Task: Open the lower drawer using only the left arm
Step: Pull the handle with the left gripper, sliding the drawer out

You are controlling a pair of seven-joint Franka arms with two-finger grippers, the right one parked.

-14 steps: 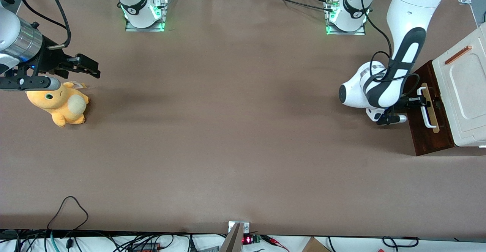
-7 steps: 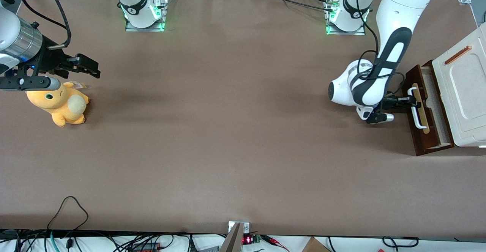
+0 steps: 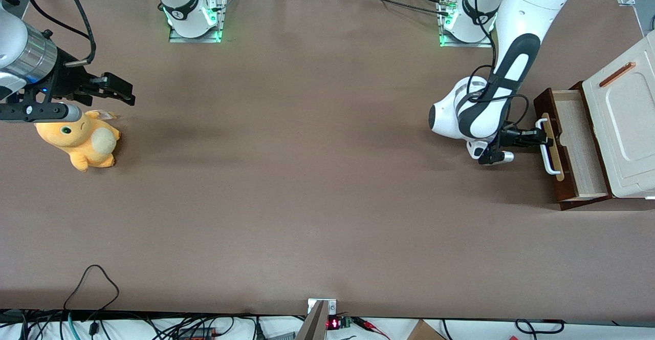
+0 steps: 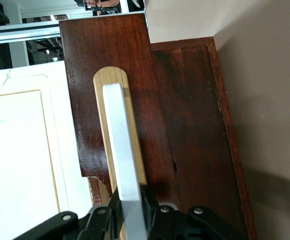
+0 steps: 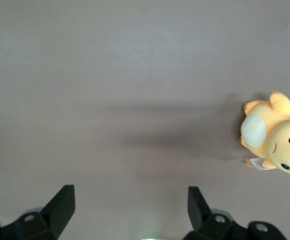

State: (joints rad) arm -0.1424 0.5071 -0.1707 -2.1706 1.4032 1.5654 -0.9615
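The lower drawer (image 3: 573,145) stands pulled out from the cabinet at the working arm's end of the table, its pale wood inside showing. Its dark brown front (image 4: 112,90) carries a white bar handle (image 3: 546,151) on a pale wood strip. The left arm (image 3: 491,99), glossy white with black panels, reaches to the drawer front. Its black gripper (image 3: 538,136) is shut on the white bar handle (image 4: 122,165), a finger (image 4: 152,207) pressed on each side of the bar.
The cream-white panel (image 3: 627,114) with a thin copper-coloured handle (image 3: 616,73) lies above the drawer. An orange plush toy (image 3: 82,143) lies toward the parked arm's end of the table; it also shows in the right wrist view (image 5: 277,140). Cables run along the table's near edge.
The gripper has moved away from the cabinet with the handle in it. The lower drawer has slid out, from nearly closed to well open, showing its pale inside.
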